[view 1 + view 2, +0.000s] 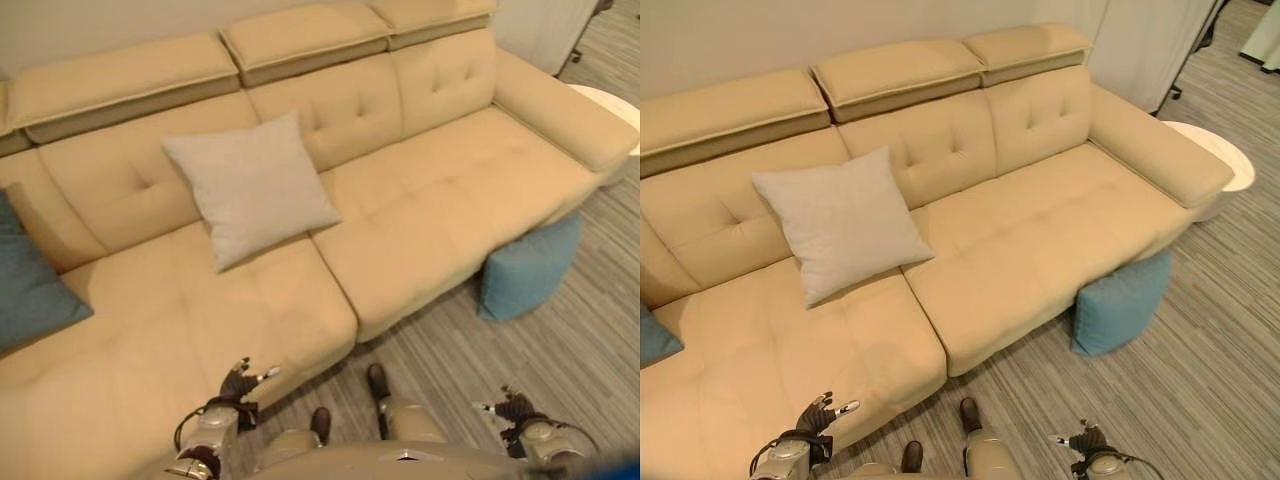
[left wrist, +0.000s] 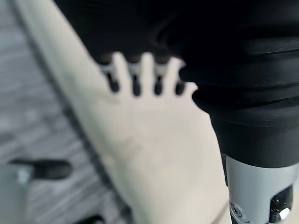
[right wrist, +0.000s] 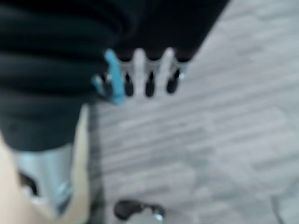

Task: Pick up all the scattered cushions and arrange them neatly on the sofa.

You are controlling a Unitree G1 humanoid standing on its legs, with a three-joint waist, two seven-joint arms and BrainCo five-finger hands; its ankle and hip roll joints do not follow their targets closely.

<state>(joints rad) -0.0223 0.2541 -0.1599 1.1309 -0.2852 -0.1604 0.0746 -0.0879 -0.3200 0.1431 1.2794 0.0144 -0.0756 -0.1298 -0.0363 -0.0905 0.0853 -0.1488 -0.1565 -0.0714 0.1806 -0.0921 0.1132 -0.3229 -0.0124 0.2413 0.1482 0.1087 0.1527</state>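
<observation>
A beige sofa (image 1: 420,230) runs across the scene. A light grey cushion (image 1: 250,185) leans upright against its backrest near the middle. A dark blue cushion (image 1: 30,280) rests on the seat at the far left. A light blue cushion (image 1: 530,265) stands on the floor against the sofa's front, under its right end. My left hand (image 1: 240,385) hovers open over the seat's front edge with nothing in it. My right hand (image 1: 515,408) hangs open over the floor, well short of the light blue cushion (image 1: 1120,303). In both wrist views the fingers (image 2: 140,77) are straight.
A round white side table (image 1: 1220,150) stands past the sofa's right armrest. Grey striped carpet (image 1: 500,370) covers the floor in front of the sofa. The right half of the seat is bare.
</observation>
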